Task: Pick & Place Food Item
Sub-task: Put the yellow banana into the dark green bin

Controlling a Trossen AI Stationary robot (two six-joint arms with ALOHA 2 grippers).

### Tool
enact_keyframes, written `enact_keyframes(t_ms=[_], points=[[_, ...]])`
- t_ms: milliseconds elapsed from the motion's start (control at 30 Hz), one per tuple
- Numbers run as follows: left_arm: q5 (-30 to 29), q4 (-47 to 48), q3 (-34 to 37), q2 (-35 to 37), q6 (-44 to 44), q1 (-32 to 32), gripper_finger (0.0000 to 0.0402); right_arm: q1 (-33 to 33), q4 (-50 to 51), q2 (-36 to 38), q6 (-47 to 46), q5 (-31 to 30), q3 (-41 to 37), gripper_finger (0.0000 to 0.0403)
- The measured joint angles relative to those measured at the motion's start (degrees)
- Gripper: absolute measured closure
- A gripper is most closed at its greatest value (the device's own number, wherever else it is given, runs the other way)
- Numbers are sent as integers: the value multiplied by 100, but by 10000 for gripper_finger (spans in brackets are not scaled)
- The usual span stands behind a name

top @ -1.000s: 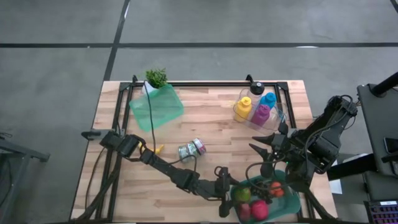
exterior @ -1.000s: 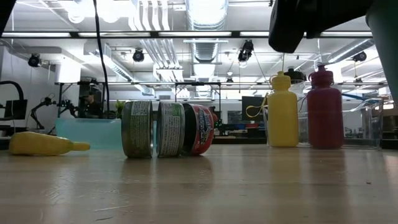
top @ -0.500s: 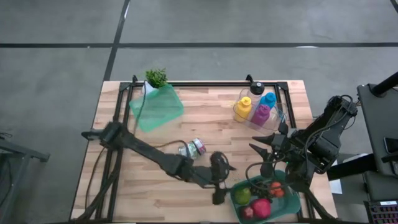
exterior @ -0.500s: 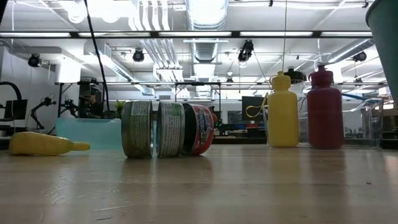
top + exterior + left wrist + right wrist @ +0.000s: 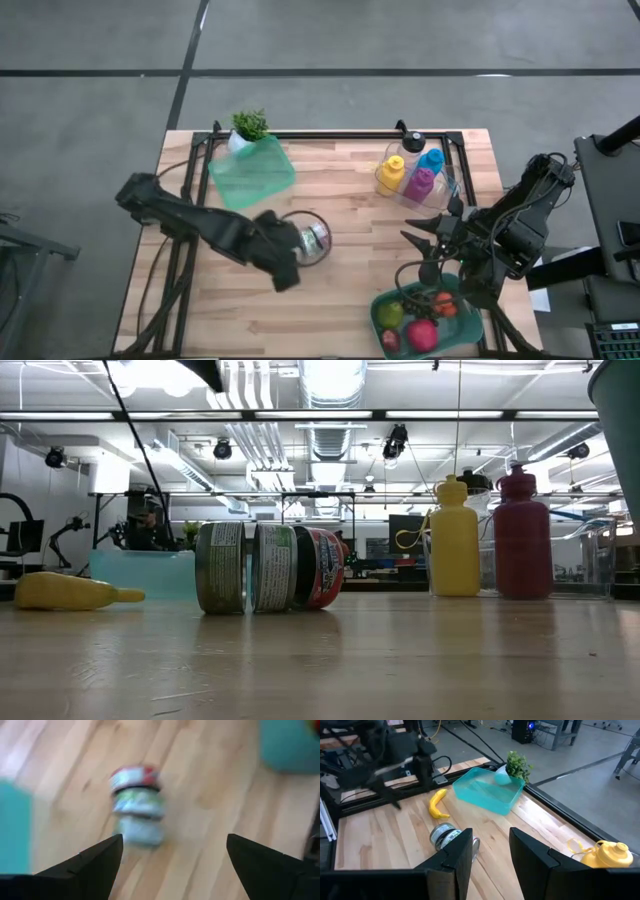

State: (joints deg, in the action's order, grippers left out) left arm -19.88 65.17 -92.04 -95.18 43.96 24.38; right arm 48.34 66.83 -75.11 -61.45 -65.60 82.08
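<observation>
A stack of tins [image 5: 314, 239] lies on its side mid-table, red end toward the right; it also shows in the left wrist view [image 5: 136, 805] and the low view [image 5: 268, 567]. My left gripper [image 5: 288, 255] hovers open above the tins' left side, tipped downward, its fingers [image 5: 174, 840] wide apart with nothing between them. A yellow banana [image 5: 437, 803] [image 5: 68, 590] lies left of the tins. At the near right, a green bin [image 5: 468, 328] holds an apple, a red fruit and an orange one. My right gripper [image 5: 428, 248] waits above it, its fingers [image 5: 491, 851] narrowly open and holding nothing.
A teal container [image 5: 251, 172] and a small plant [image 5: 251, 124] stand at the far left. A clear bin with yellow, blue and magenta bottles [image 5: 411, 172] stands at the far right. Bare wood lies along the near left.
My left gripper has risen from the green fruit bin and swung toward the table's left, to above the tins. It has tipped from nearly level to steeply downward and stayed open. The fruit, tins and banana have not moved.
</observation>
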Motion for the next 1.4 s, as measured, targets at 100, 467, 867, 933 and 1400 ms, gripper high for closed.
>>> enact_keyframes(t_ms=[100, 467, 867, 933, 1400], points=[[2, 565, 223, 274, 213, 11, 41, 0, -12, 0, -2, 2, 0, 278], [331, 176, 2541, 1578, 547, 10, 53, 0, -15, 0, 0, 0, 0, 278], [608, -477, 4290, 2271, 1504, -61, 61, 0, -13, 0, 0, 0, 0, 278], [621, -493, 4398, 2262, 1503, -81, 61, 0, -16, 0, -1, 1, 0, 278], [755, -1493, 5508, 2258, 1381, -413, 61, 0, -16, 0, -2, 1, 0, 278]])
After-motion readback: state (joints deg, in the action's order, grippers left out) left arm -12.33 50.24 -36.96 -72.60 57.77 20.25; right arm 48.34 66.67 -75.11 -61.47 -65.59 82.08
